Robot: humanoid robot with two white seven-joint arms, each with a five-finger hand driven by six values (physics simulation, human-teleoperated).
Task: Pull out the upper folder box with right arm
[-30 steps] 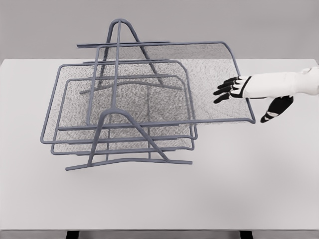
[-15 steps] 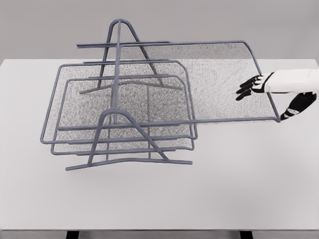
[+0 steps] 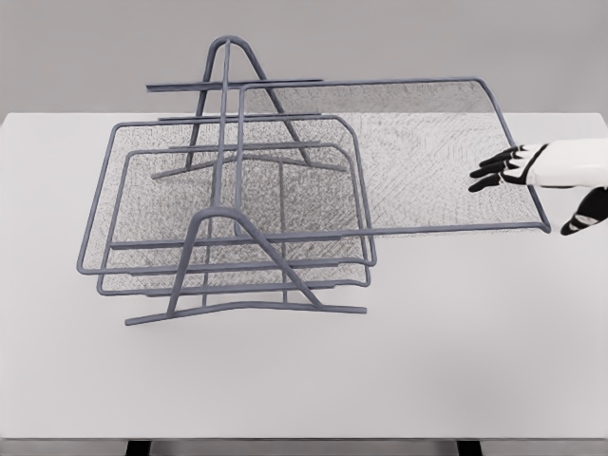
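Observation:
A grey wire rack (image 3: 226, 49) stands left of centre on the white table (image 3: 399, 380). Its upper mesh tray (image 3: 399, 152) sticks far out of the rack to the right, its right rim (image 3: 528, 185) near the table's right edge. My right hand (image 3: 525, 200) comes in from the right and is open at that rim. The black fingers (image 3: 494, 172) lie on top of the mesh and the thumb (image 3: 581, 220) is below and outside the rim. The left arm is out of sight.
Two more mesh trays stay inside the rack: a middle one (image 3: 152, 161) and a lower one (image 3: 313, 271). The rack's A-shaped front leg (image 3: 223, 223) and base bar (image 3: 247, 311) face me. Bare table lies in front of the rack.
The upper tray has slid well to the right out of the rack, and my right hand moved right with it towards the picture's edge.

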